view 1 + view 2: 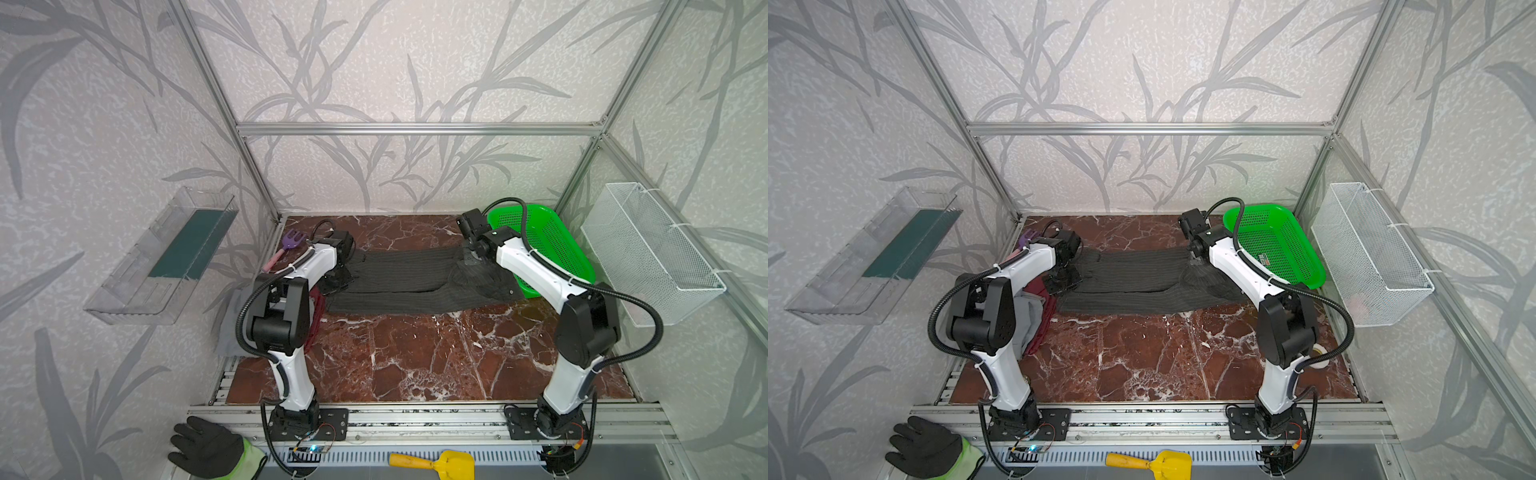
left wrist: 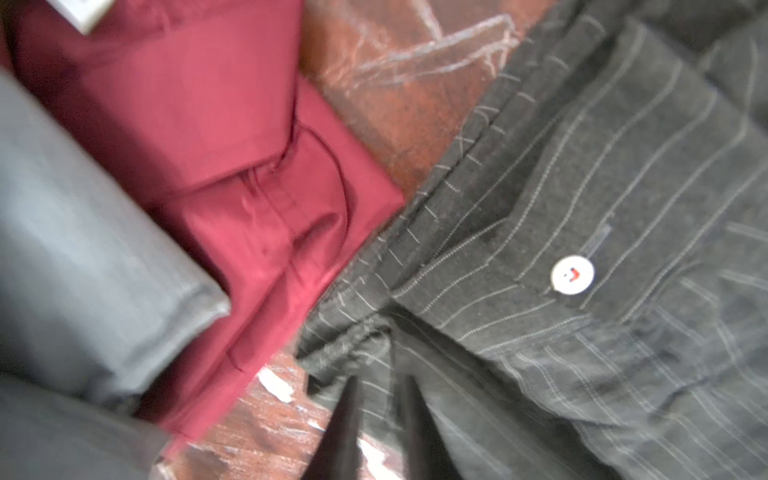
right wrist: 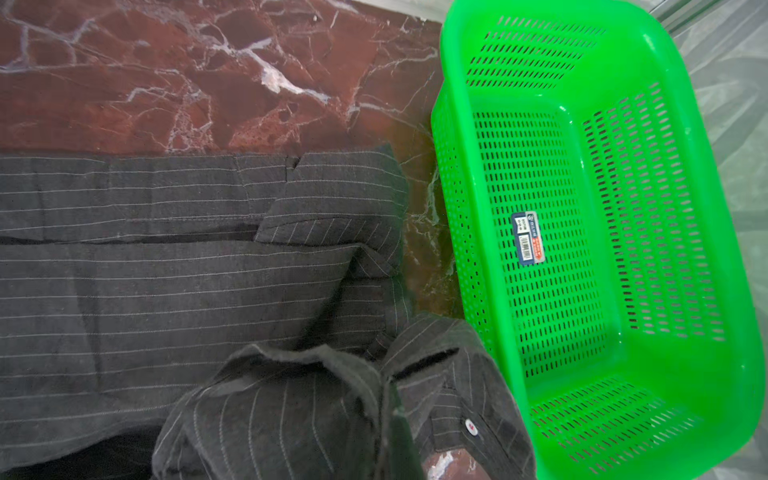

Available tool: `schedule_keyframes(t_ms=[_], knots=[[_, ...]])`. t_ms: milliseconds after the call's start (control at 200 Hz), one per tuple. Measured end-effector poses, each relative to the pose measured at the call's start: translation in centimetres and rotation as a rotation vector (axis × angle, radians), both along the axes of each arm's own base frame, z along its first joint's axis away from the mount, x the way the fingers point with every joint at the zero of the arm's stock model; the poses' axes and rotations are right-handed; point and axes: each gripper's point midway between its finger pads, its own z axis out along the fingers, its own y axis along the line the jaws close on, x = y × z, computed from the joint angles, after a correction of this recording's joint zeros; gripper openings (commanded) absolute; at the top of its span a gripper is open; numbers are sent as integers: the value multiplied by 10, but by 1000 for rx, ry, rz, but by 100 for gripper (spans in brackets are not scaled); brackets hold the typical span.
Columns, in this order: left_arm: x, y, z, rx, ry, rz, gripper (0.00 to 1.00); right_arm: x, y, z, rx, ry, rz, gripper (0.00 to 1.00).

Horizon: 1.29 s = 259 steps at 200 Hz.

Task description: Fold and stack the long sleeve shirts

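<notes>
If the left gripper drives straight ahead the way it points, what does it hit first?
Probably the rumpled edge of the dark charcoal pinstriped shirt just beyond the left gripper; depth is unclear.

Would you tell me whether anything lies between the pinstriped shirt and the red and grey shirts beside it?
Nothing visible. The end of the pinstriped shirt touches the red shirt, which lies under the grey shirt; only the left hand hovers above that end.

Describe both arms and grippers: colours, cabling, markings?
The left arm and right arm have white shells, black joint housings and black base plates. A black corrugated hose loops beside each. The left gripper has dark tapered fingers; the right gripper is black.
</notes>
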Motion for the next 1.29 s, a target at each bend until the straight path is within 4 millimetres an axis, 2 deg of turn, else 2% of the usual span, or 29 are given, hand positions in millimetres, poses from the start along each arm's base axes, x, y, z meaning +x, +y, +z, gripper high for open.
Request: schedule_keyframes(t_ms=[50, 90, 120, 265, 350, 445, 465, 505, 555, 640, 675, 745, 810, 890, 1005, 1090, 1155, 1295], knots=[[2, 0, 3, 0, -1, -11, 50, 4, 0, -6, -4, 17, -9, 15], [4, 1, 6, -3, -10, -7, 53, 8, 0, -8, -4, 24, -17, 28], [6, 1, 7, -4, -15, -8, 55, 10, 1, -8, 0, 27, -23, 33], [16, -2, 18, -15, -44, -13, 62, 24, -2, -1, 30, 30, -54, 51], [19, -3, 24, -22, -62, -15, 66, 29, -10, 11, 47, 25, -86, 56], [18, -5, 31, -36, -83, -15, 73, 24, -21, 22, 56, 14, -124, 61], [17, -5, 33, -41, -87, -17, 77, 21, -23, 24, 60, 6, -131, 61], [14, -6, 36, -51, -95, -18, 78, 11, -28, 24, 64, 8, -143, 62], [8, -7, 41, -59, -103, -23, 85, -9, -36, 25, 68, 9, -153, 63], [-4, -8, 44, -76, -119, -31, 88, -44, -48, 25, 85, -4, -165, 63], [-10, -9, 44, -83, -122, -34, 92, -61, -55, 25, 94, -11, -173, 63], [-21, -10, 46, -101, -131, -51, 93, -80, -63, 25, 108, -35, -187, 63], [-28, -13, 48, -117, -146, -72, 93, -93, -72, 18, 103, -44, -206, 62], [-33, -15, 52, -134, -178, -98, 94, -106, -85, -3, 85, -26, -243, 60], [-41, -16, 57, -142, -218, -136, 94, -119, -101, -37, 66, 21, -292, 59], [-43, -16, 58, -141, -234, -159, 94, -122, -106, -53, 75, 30, -308, 58], [-43, -18, 58, -144, -239, -173, 94, -118, -107, -57, 85, 26, -317, 57], [-38, -20, 59, -155, -258, -186, 94, -96, -107, -57, 101, -9, -333, 56]])
